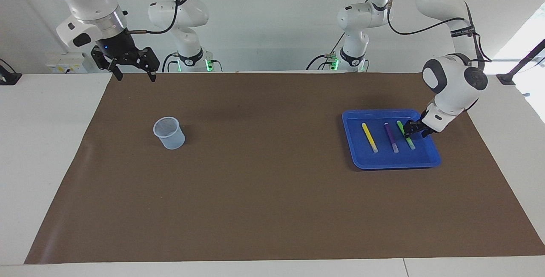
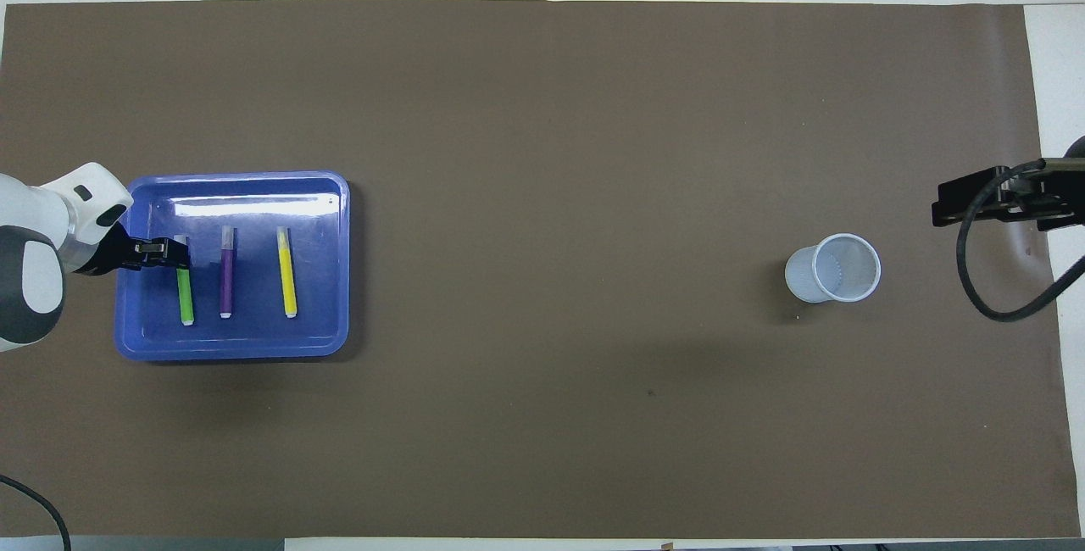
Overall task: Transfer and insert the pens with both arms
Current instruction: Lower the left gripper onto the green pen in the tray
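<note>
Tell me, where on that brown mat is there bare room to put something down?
The long stretch of brown mat between the blue tray and the clear cup is bare. The tray is crowded: three pens, with the left gripper over the green one.

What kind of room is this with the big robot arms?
Probably a robot lab: two large white arms work at a table covered by a brown mat, with a blue tray of pens and a plastic cup.
</note>
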Motion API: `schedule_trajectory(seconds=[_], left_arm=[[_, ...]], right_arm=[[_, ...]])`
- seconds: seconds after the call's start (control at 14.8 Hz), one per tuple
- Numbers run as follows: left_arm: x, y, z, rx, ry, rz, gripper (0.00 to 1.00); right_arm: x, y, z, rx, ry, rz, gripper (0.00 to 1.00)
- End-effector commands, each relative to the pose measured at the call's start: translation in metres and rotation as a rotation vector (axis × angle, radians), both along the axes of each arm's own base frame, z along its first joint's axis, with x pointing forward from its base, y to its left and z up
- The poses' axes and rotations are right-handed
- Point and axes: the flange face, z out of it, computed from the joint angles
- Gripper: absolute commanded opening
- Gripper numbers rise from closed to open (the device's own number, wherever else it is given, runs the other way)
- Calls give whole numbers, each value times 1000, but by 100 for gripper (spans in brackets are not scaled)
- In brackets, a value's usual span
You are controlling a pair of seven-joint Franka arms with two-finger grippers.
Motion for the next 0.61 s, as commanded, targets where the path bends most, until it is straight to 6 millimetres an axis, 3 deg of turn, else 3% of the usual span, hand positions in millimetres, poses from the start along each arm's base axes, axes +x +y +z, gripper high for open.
schedule_trajectory(seconds=[0.0, 0.4, 0.54], left_arm=[[-1, -1, -12, 1, -11, -16, 71], [-6, -2, -19, 1, -13, -13, 65], [-6, -2, -20, 1, -13, -13, 57]], right_arm=[[-2, -4, -2, 20, -1, 12, 100], [-2, -4, -1, 20, -1, 12, 100], [-2, -4, -1, 20, -1, 12, 100]])
